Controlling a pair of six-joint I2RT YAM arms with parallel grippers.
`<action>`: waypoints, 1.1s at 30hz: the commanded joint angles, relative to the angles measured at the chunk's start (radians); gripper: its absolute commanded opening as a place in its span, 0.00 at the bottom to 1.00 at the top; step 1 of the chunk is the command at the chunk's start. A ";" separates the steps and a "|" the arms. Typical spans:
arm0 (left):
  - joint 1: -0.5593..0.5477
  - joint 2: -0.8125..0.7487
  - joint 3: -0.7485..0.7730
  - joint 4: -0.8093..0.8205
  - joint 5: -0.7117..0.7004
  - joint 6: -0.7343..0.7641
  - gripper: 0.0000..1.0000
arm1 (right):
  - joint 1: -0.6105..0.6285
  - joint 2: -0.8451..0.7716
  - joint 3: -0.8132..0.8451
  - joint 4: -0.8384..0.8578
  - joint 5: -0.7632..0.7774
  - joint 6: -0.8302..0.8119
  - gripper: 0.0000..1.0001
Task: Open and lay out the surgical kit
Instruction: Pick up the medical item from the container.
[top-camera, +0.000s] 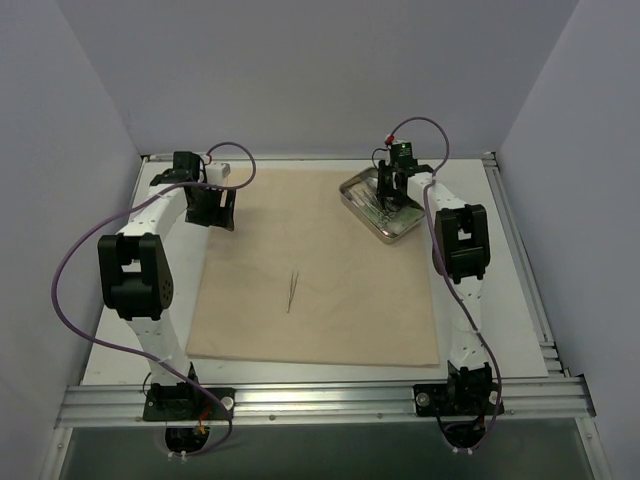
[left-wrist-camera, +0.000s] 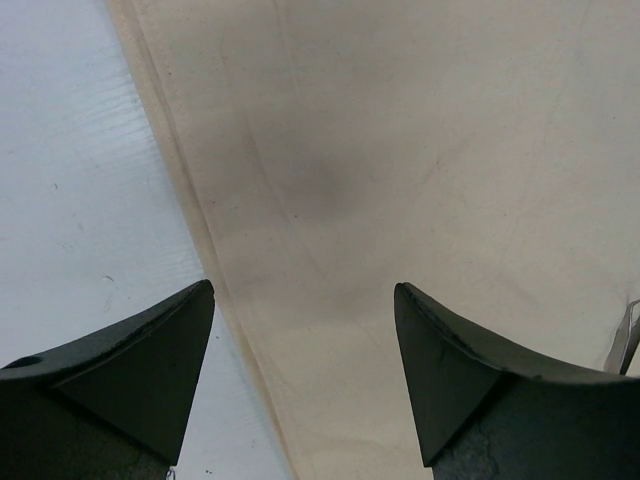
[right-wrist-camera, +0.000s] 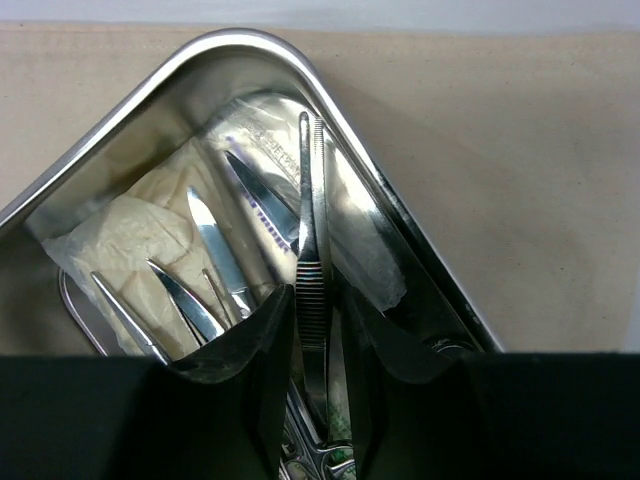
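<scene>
The beige cloth wrap (top-camera: 320, 270) lies spread flat on the table. One pair of thin metal tweezers (top-camera: 292, 292) lies on it near the middle. The steel tray (top-camera: 348, 192) sits on the cloth's far right corner. In the right wrist view the tray (right-wrist-camera: 390, 190) holds several steel instruments on pale packets (right-wrist-camera: 130, 230). My right gripper (right-wrist-camera: 315, 295) is down in the tray, its jaws closing on the ribbed grip of another pair of tweezers (right-wrist-camera: 310, 200). My left gripper (left-wrist-camera: 304, 290) is open and empty above the cloth's left edge (left-wrist-camera: 400, 150).
Bare white table (left-wrist-camera: 70, 200) lies left of the cloth. Grey walls enclose the table on the left, back and right. Scissor handles and a green-printed packet show low in the tray, between my right fingers (right-wrist-camera: 250, 340).
</scene>
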 joint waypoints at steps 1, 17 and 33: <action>0.001 0.001 0.009 0.006 0.005 0.016 0.82 | 0.004 0.004 0.036 0.014 0.024 0.014 0.22; 0.000 -0.001 0.004 0.003 0.014 0.020 0.82 | 0.013 -0.100 0.007 0.037 0.046 -0.072 0.09; 0.000 -0.018 0.018 -0.027 0.054 0.042 0.82 | 0.015 -0.195 -0.025 0.089 0.032 -0.281 0.01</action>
